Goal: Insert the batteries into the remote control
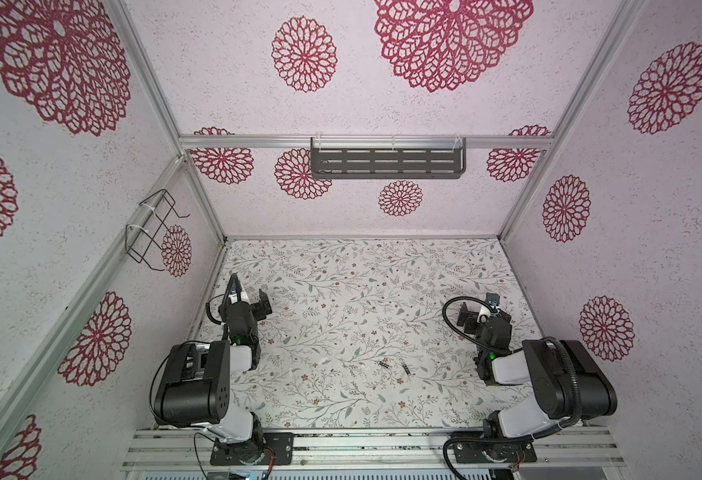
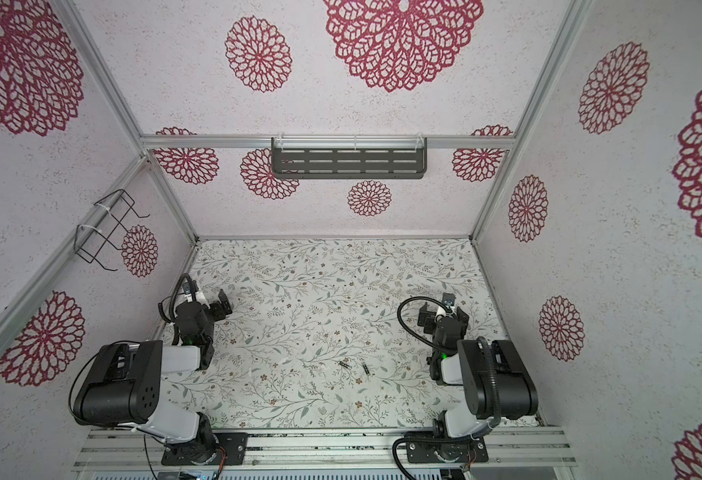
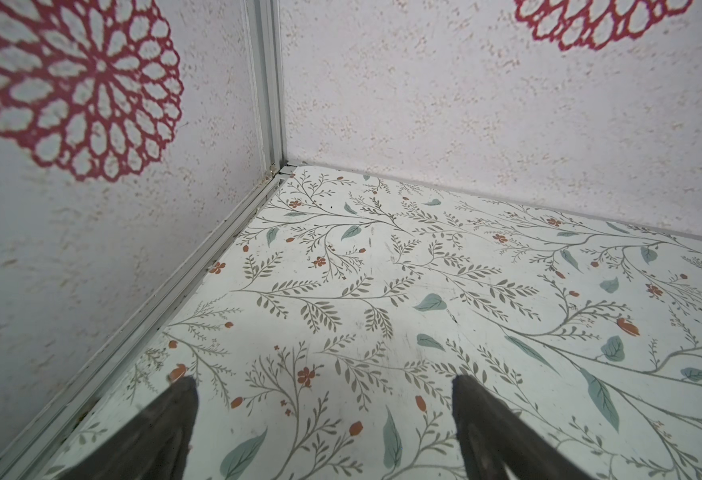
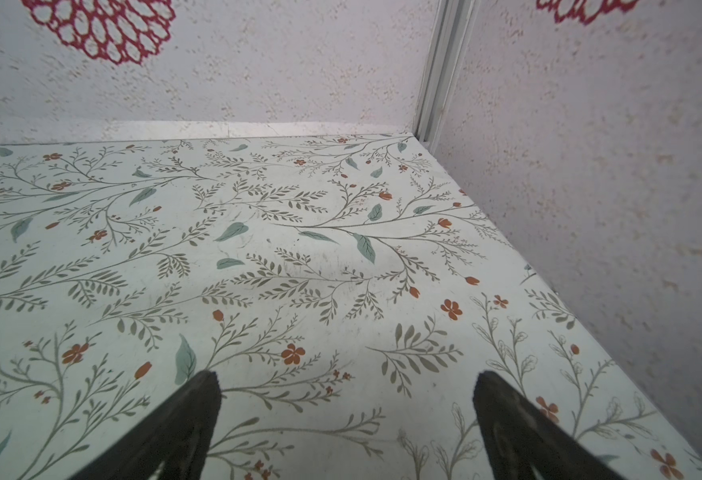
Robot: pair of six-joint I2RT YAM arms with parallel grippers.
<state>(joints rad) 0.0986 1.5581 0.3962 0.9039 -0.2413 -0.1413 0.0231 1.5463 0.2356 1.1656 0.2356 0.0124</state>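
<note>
Two batteries, tiny dark cylinders with brassy ends, lie side by side on the flowered table toward the front, right of the middle, in both top views (image 1: 382, 364) (image 1: 405, 368) (image 2: 344, 364) (image 2: 366, 369). No remote control shows in any view. My left gripper (image 1: 249, 296) (image 2: 206, 297) hovers open near the left wall, far from the batteries. The right gripper (image 1: 479, 309) (image 2: 443, 311) hangs open by the right wall. In the wrist views, both the left gripper (image 3: 325, 382) and the right gripper (image 4: 347, 376) have their jaws wide apart over bare table.
A dark slotted shelf (image 1: 386, 160) hangs on the back wall and a black wire rack (image 1: 154, 228) on the left wall. Small white scraps (image 1: 364, 368) lie near the batteries. Walls close the table on three sides; an aluminium rail (image 1: 362, 440) runs along the front.
</note>
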